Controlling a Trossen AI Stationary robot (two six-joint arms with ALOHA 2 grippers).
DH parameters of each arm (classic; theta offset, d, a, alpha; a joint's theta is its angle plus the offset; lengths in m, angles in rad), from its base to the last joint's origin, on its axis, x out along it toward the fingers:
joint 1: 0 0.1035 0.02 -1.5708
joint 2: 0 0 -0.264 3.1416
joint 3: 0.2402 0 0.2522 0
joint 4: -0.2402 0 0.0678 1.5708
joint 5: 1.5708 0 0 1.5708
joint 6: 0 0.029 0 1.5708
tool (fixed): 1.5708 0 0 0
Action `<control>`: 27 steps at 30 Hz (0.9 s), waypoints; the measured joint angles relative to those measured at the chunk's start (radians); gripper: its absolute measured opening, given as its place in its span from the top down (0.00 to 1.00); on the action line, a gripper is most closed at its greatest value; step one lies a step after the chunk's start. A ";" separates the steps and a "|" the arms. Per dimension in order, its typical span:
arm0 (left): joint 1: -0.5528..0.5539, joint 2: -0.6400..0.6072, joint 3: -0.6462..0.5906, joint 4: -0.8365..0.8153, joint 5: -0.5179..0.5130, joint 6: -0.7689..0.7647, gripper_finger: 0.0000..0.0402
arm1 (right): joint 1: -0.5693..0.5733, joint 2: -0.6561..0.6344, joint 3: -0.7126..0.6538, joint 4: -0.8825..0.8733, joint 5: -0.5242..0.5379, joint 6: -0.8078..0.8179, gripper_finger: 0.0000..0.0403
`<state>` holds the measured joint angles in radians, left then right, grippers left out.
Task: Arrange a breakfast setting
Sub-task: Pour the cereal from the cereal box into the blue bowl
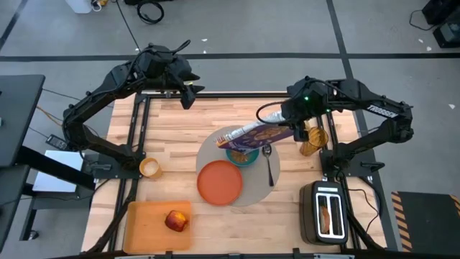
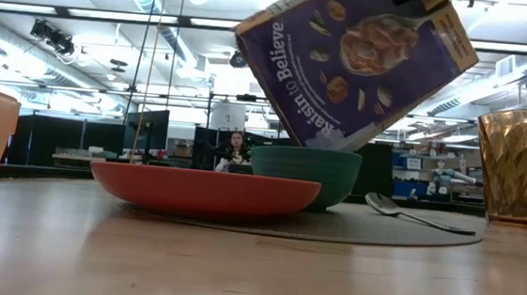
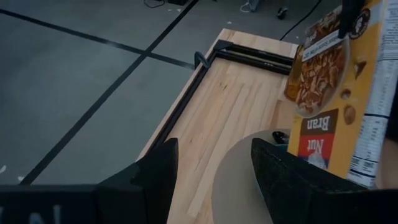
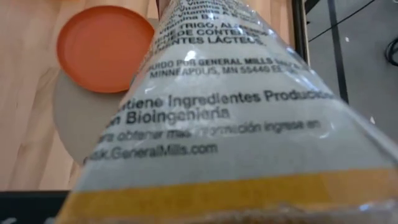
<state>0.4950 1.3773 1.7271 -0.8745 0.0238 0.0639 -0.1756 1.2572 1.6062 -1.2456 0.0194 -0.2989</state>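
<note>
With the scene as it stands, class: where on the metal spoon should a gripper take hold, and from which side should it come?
Grip the metal spoon at mid-handle, coming straight down from above. It lies flat on the placemat, its bowl end near the teal bowl, its handle pointing away and probably clear of the cereal box.

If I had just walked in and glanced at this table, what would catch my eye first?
Most likely the purple cereal box, held tilted by the right gripper right above the teal bowl on the round grey placemat. Next, the bright orange plate beside the bowl on that mat, and the red apple sitting alone on the orange cutting board at the table's near left corner.
</note>
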 joint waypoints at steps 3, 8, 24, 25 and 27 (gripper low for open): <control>0.000 0.000 0.000 0.000 0.000 0.000 0.48 | 0.000 -0.002 0.000 0.015 -0.007 0.003 0.60; 0.000 0.000 0.000 0.000 0.000 -0.001 0.48 | 0.010 -0.002 0.000 0.014 0.004 0.008 0.60; -0.012 0.001 0.000 0.001 0.000 -0.009 0.48 | 0.044 -0.016 0.035 -0.043 0.003 0.060 0.60; -0.012 0.001 0.000 0.001 0.000 -0.009 0.48 | 0.046 -0.016 0.038 -0.046 0.011 0.061 0.60; -0.012 0.001 0.000 0.001 0.000 -0.010 0.48 | 0.045 -0.017 0.042 -0.042 0.010 0.061 0.60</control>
<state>0.4831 1.3781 1.7271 -0.8734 0.0238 0.0544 -0.1303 1.2399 1.6484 -1.2879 0.0290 -0.2382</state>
